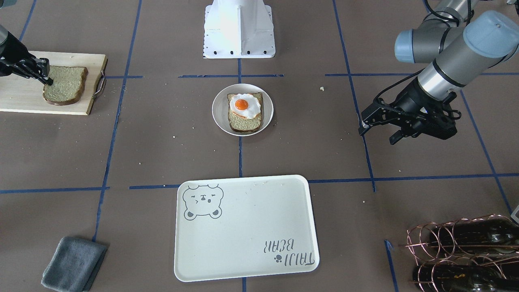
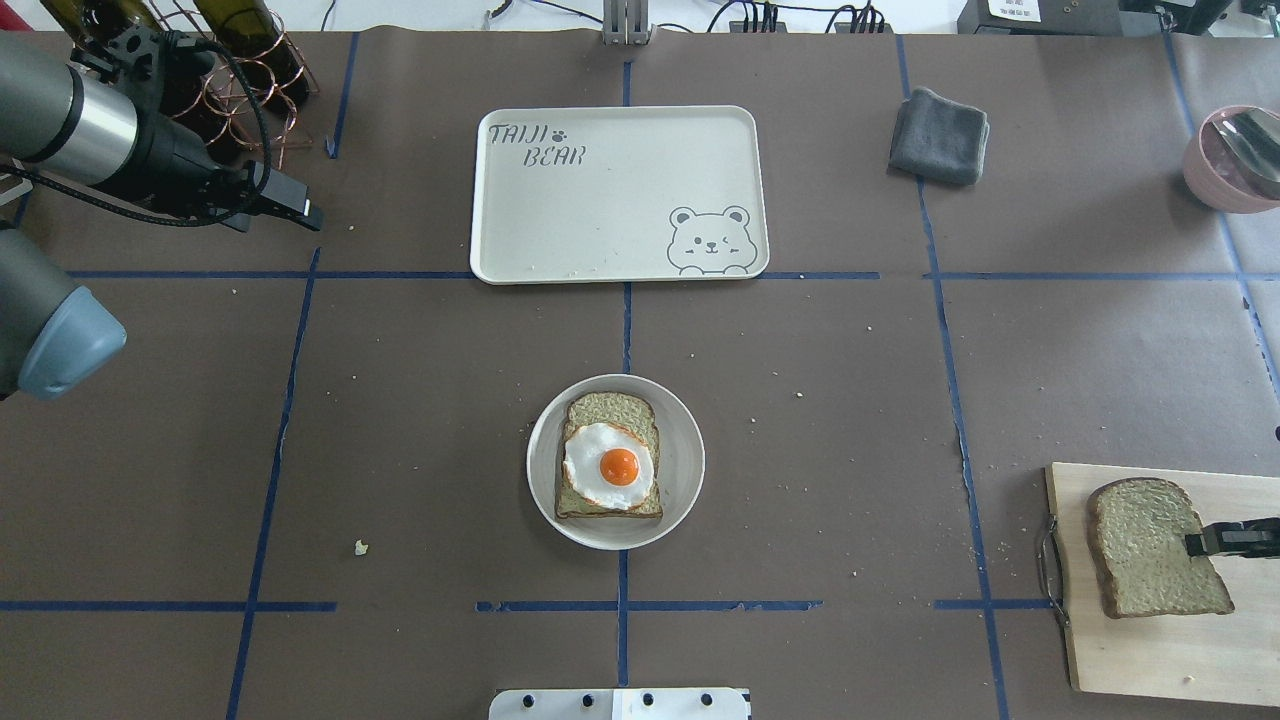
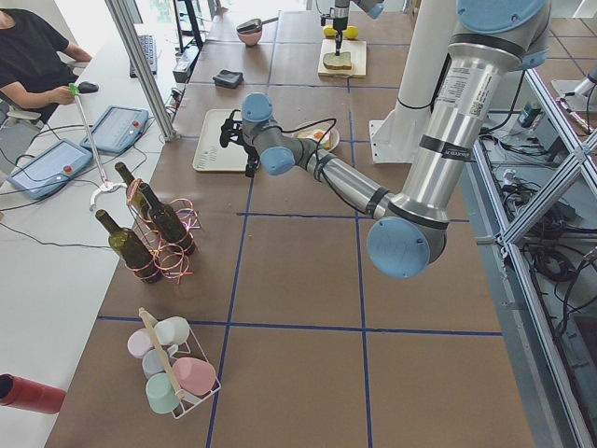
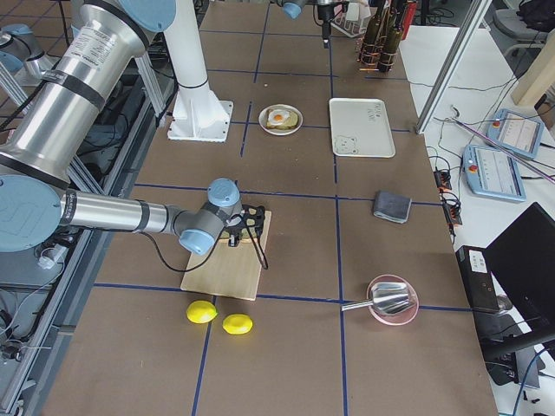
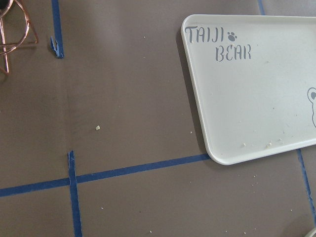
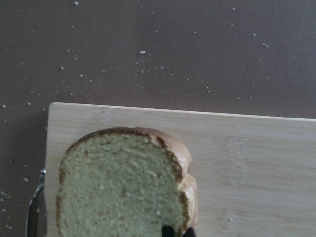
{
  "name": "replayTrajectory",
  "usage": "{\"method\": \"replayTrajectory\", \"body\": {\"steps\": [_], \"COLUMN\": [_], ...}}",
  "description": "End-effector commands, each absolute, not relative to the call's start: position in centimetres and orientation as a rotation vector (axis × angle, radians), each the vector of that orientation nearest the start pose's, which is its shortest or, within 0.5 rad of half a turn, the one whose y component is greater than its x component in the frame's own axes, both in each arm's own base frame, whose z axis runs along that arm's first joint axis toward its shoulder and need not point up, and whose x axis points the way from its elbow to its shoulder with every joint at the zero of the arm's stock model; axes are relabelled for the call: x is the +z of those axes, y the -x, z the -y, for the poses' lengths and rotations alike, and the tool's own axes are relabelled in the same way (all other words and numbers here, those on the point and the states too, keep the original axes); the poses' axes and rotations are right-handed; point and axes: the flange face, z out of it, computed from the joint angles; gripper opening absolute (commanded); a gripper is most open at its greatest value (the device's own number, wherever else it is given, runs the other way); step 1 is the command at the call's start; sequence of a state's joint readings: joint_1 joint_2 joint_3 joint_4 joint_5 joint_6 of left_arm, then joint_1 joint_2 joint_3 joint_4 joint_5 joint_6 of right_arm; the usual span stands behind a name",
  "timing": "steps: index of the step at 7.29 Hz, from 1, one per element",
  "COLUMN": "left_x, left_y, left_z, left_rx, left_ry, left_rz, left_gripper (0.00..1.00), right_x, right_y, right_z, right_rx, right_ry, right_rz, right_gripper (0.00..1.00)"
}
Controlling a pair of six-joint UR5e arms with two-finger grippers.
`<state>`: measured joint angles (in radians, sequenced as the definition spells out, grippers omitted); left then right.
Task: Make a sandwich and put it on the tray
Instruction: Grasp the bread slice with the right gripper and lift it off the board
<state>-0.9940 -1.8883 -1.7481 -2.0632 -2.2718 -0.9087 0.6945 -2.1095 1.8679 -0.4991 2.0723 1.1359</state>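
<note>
One bread slice with a white fried egg (image 1: 244,108) on top lies on a small round plate (image 1: 219,117) at the table's middle; it also shows in the overhead view (image 2: 610,465). A second bread slice (image 2: 1140,545) lies on the wooden cutting board (image 2: 1150,650). My right gripper (image 2: 1192,543) is shut on that slice's edge; in the right wrist view its fingertips (image 6: 169,230) pinch the crust. The cream bear tray (image 2: 600,200) is empty. My left gripper (image 1: 376,134) hovers open and empty beside the tray.
A grey folded cloth (image 2: 938,135) lies beyond the tray's right side. Wine bottles in a copper rack (image 2: 230,50) stand behind the left arm. A pink bowl with a scoop (image 2: 1235,155) is at the far right. Two lemons (image 4: 201,312) lie near the board.
</note>
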Motion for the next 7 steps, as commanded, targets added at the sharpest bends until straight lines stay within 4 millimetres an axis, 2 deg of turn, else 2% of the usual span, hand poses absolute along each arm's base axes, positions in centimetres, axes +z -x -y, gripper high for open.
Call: {"method": "replayTrajectory", "body": {"steps": [1,2,3,4,5,6,7], "left_x": [33.9,34.1,34.2,34.1,34.0,34.0,33.9], "left_y": [-26.8,-26.8,-26.9,-27.0,-27.1,-27.3,-27.8], "left_z": [53.8,53.9,53.9,53.9,53.9,53.8,53.5], "left_rx": [0.052,0.05,0.049,0.048,0.049,0.038,0.04], "left_ry": [-0.261,-0.257,-0.253,-0.253,-0.253,-0.241,-0.236], "left_rz": [-1.105,-1.103,-1.103,-1.104,-1.107,-1.108,-1.116], "left_gripper": [1.0,1.0,1.0,1.0,1.0,1.0,1.0], "right_x": [55.1,52.4,49.9,47.6,44.0,38.8,34.2], "right_y": [15.2,14.1,14.3,15.8,18.4,21.8,26.2], "right_z": [27.3,29.2,31.6,33.8,37.2,40.8,42.3], "right_rx": [0.067,0.072,0.064,0.052,0.084,0.111,0.089], "right_ry": [-0.113,-0.117,-0.139,-0.165,-0.144,-0.103,-0.066], "right_rz": [1.041,1.133,1.204,1.24,1.252,1.256,1.256], "right_gripper": [0.0,0.0,0.0,0.0,0.0,0.0,0.0]}}
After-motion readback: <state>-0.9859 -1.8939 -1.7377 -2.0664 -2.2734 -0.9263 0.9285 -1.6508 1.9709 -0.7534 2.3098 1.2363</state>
